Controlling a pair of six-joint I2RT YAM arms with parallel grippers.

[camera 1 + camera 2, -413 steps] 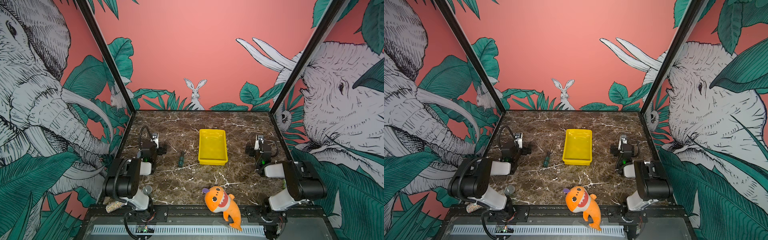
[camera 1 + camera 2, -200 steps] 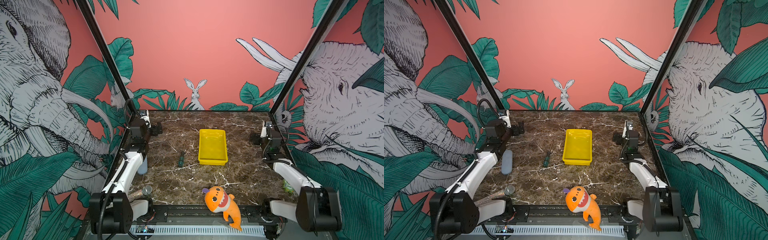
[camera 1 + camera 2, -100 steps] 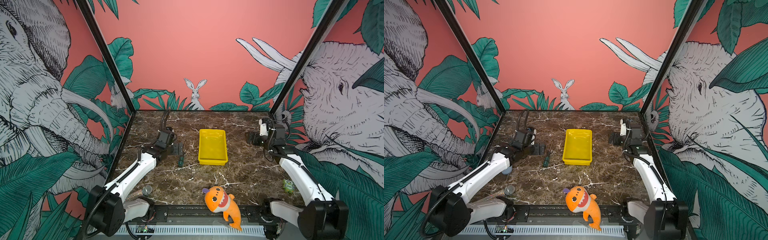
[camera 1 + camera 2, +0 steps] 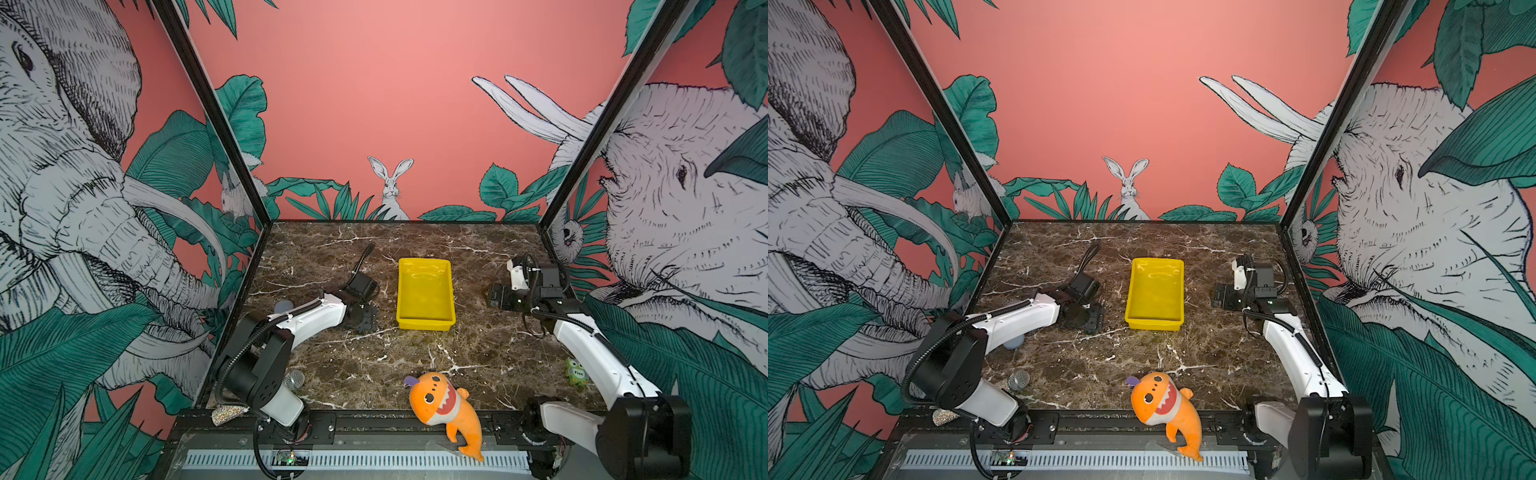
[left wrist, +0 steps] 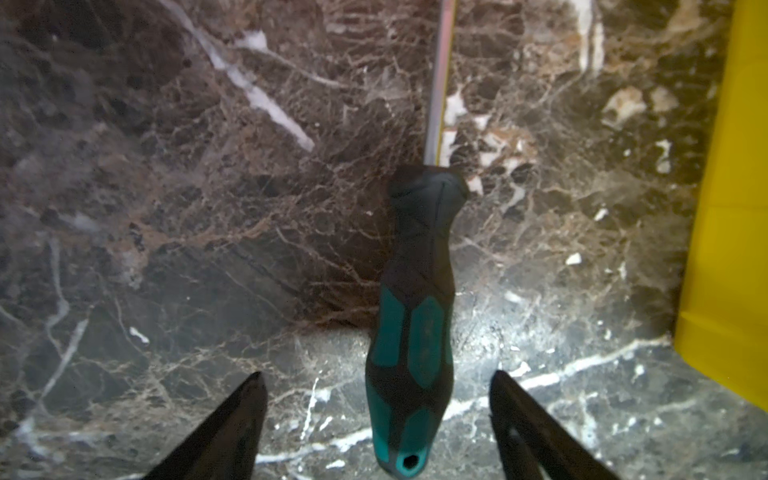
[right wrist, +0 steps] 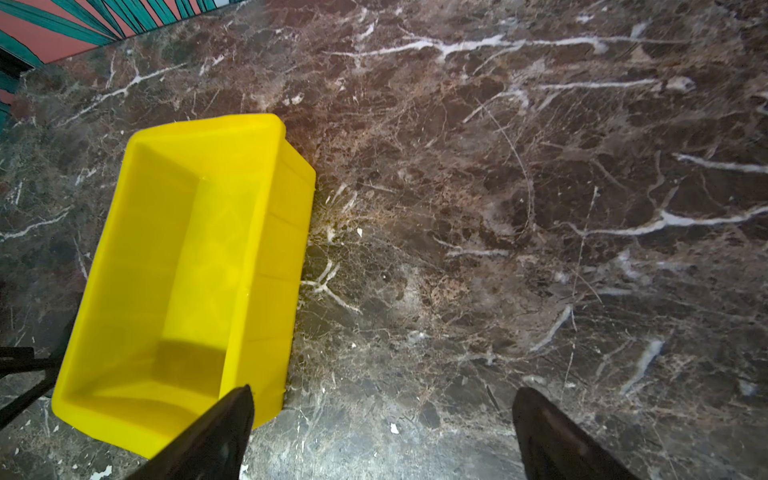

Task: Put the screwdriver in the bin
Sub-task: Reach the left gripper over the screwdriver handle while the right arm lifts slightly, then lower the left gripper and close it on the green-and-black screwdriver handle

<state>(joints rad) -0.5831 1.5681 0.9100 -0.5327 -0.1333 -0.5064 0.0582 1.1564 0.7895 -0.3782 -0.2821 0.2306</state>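
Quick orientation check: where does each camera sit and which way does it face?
Top views: high at the front, looking down at the bin, both arms, left pincer.
Left wrist: on the left arm, looking down at the screwdriver; both fingers flank its handle, apart.
Right wrist: on the right arm, facing marble; right pincer open.
Shared: the bin shows in all four.

Orange plush shark, perhaps a microphone.

The screwdriver lies on the surface just left of the bin, between the left claw's fingers.
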